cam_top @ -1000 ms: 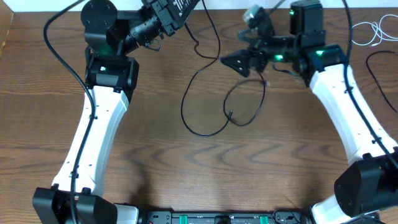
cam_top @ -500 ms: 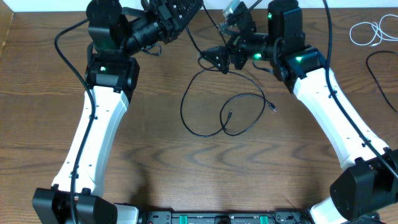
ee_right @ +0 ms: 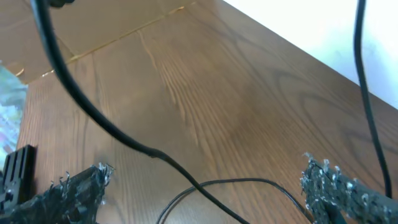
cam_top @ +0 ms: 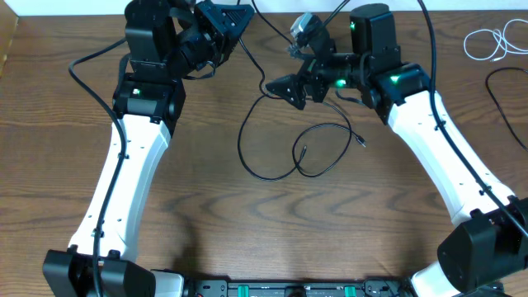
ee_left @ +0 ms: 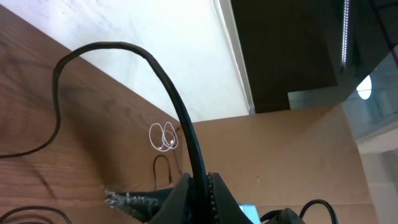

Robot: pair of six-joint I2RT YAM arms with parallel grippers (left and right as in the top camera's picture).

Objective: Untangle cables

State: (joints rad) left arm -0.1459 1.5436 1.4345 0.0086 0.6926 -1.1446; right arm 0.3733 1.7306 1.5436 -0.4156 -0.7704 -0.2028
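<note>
I've swung my right gripper [cam_top: 289, 89] left, pulled the left gripper [cam_top: 224, 21] back, and the black cable [cam_top: 240, 144] loop slid lower.

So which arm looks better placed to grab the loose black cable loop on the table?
Right. The right gripper is open, low over the black cable lying on the table; the left gripper is shut on that cable, so occupied.
</note>
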